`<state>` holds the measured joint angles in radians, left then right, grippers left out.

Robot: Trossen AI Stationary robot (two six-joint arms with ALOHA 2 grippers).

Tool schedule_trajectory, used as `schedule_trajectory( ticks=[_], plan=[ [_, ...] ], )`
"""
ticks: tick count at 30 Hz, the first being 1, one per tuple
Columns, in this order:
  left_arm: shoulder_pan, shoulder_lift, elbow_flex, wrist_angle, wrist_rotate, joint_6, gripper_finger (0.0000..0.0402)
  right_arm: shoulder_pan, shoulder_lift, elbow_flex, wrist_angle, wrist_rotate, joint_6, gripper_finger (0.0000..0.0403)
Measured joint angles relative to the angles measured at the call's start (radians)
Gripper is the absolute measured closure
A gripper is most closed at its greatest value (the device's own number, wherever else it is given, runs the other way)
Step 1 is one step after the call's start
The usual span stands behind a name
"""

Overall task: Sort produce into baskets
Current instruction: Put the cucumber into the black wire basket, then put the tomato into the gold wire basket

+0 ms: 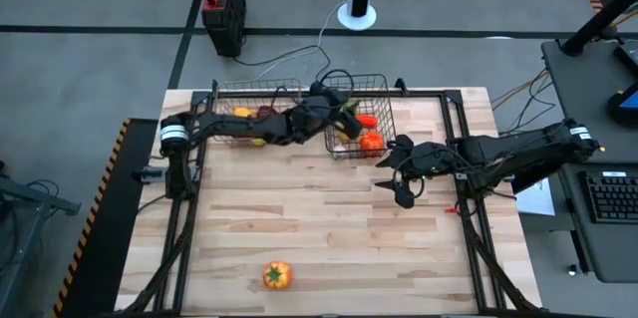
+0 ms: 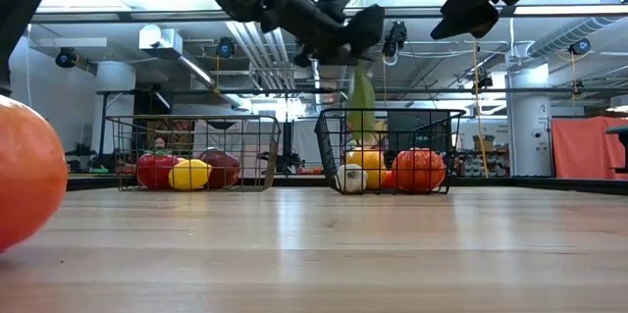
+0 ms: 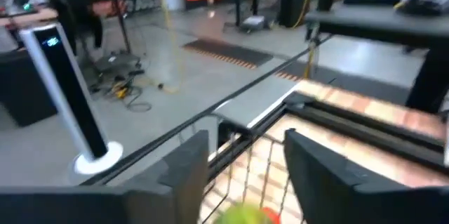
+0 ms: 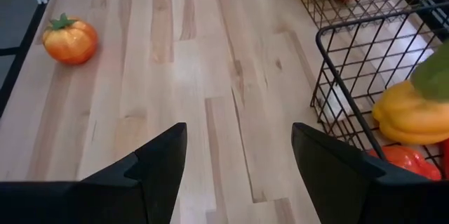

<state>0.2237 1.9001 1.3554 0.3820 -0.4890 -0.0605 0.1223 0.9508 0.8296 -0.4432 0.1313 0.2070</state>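
Note:
My left gripper (image 1: 337,109) (image 2: 345,36) reaches over the right basket (image 1: 377,87) (image 2: 388,127), fingers apart (image 3: 245,140). A rounded green piece is in the air just below it, above that basket's produce: a yellow pepper (image 4: 410,115), a red tomato (image 2: 420,169) and white garlic (image 2: 351,178). The left basket (image 1: 249,89) (image 2: 191,127) holds a lemon (image 2: 189,174) and two red pieces. An orange tomato (image 1: 277,275) (image 4: 69,39) rests on the table near its front edge. My right gripper (image 1: 393,174) (image 4: 238,133) hovers open, right of the baskets. My left gripper's fingers (image 3: 189,164) stand apart, pointing about level over the right basket. The green piece's top shows right under them. I cannot tell whether they touch it.
Both wire baskets stand side by side at the table's far edge. The broad wooden tabletop (image 1: 329,218) lies between them and the orange tomato. A black frame rail (image 1: 469,159) runs along the table's right side under my right arm.

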Motion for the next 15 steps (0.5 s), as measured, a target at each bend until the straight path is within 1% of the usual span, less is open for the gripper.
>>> schedule_trajectory(
  ticks=[4,7,10,12,15],
  plan=[
    [-0.001,0.024,0.074,-0.137,-0.043,0.0,0.0182,0.0,0.0,-0.01,0.0,0.0,0.005,0.0154],
    [-0.014,0.025,0.128,-0.274,-0.046,0.02,0.0157,0.0,0.0,-0.021,0.0,0.0,0.019,0.0154],
    [-0.054,0.005,0.184,-0.435,-0.067,0.021,0.0152,0.0,0.0,-0.035,0.0,0.0,0.031,0.0154],
    [-0.093,-0.005,0.234,-0.562,-0.099,0.012,0.0153,0.0,0.0,-0.046,0.004,0.0,0.037,0.0154],
    [-0.164,-0.012,0.322,-0.829,-0.146,-0.028,0.0159,0.0,0.0,-0.053,0.008,0.0,0.039,0.0154]
  ],
)
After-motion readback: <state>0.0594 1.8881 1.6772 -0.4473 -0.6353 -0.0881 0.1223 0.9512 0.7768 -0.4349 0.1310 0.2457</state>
